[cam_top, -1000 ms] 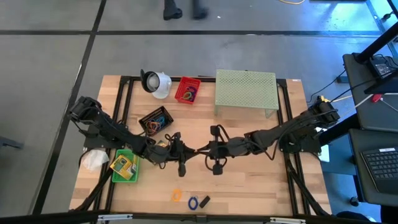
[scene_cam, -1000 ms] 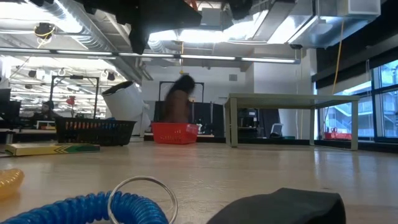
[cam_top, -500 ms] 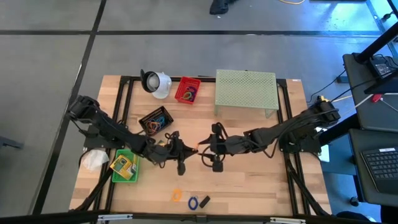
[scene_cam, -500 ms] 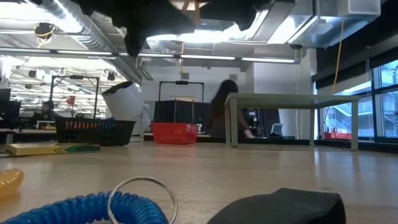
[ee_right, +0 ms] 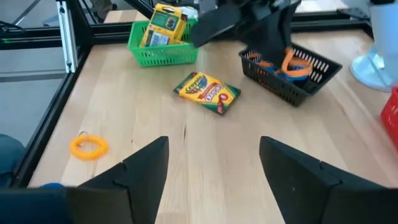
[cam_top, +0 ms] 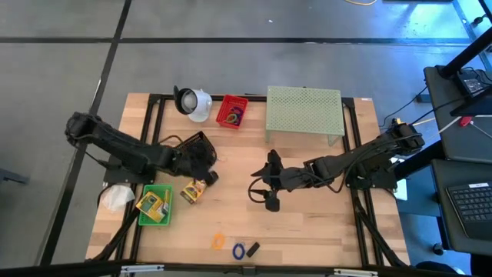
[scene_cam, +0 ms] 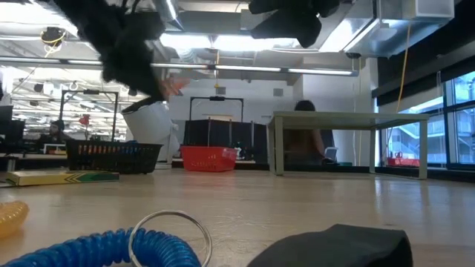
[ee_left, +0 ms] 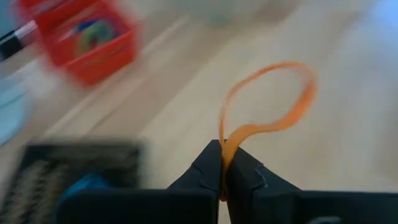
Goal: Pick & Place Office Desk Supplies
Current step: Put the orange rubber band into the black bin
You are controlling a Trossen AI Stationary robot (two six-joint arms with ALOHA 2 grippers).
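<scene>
High view first: both arms have drawn apart from their meeting at the table's middle half a second ago. The left arm has swung back toward the black basket (cam_top: 192, 146), and its left gripper (cam_top: 201, 156) now hangs at that basket's near edge. The right arm has stayed at mid-table, its right gripper (cam_top: 264, 181) over bare wood, well apart from the other.

The right wrist view shows the right gripper's jaws spread wide with nothing between them, where a second ago they were shut. The left wrist view shows the left gripper's jaws pressed together on an orange rubber band (ee_left: 267, 102), the loop standing free past the fingertips. I read this as a handover just finished: right released, left carries.

A crayon box (cam_top: 191, 191) lies flat on the wood just beside the green basket (cam_top: 163, 214), which already holds another box. Near the front edge, an orange coil (cam_top: 218, 241), a blue coil (cam_top: 239, 250) and a black clip (cam_top: 253, 248) wait unsorted.

For the task, the band seems about to drop into the black basket, which already holds similar bands.
</scene>
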